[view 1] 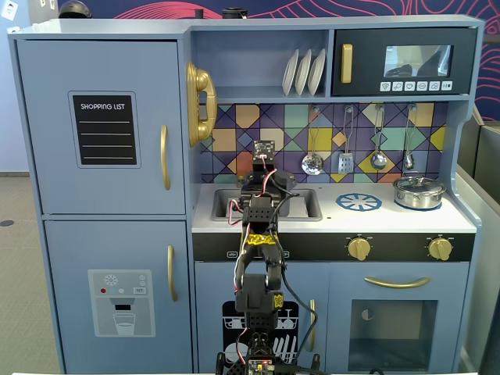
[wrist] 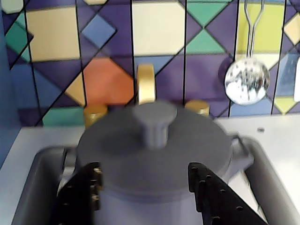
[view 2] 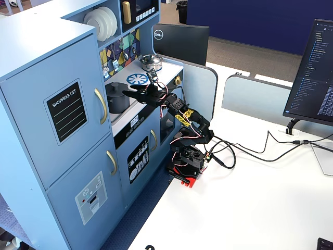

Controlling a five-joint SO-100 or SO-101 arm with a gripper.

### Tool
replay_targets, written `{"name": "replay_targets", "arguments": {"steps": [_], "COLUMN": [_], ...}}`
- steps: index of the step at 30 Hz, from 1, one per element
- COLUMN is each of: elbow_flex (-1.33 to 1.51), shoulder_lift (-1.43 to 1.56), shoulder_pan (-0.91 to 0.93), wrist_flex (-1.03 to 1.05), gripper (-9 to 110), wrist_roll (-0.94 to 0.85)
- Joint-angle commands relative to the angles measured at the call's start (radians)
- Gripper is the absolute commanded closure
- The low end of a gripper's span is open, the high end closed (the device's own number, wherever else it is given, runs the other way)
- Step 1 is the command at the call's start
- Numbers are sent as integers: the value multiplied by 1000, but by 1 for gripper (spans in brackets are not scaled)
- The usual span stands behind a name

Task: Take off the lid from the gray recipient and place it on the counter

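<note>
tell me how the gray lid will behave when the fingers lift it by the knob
The lid looks like rigid matte plastic, so probably light and not slippery. Its knob is small and round, so the disc could tilt in the grip. It sits level on the gray pot, so it likely lifts free.

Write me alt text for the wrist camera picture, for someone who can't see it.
A dark gray pot with its knobbed lid on sits in a toy kitchen sink, filling the frame. The open end effector has a black finger on each side of the pot. Behind it are a gold faucet, colorful tiles and a hanging skimmer.
</note>
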Motion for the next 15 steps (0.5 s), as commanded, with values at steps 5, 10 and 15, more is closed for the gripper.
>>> {"name": "replay_targets", "arguments": {"steps": [5, 10, 15], "elbow_flex": [-135, -144, -178], "shoulder_lift": [-155, -213, -287], "shoulder_pan": [17, 0, -2], "wrist_flex": [-107, -152, -186], "gripper": [81, 83, 83], "wrist_roll": [5, 0, 8]}}
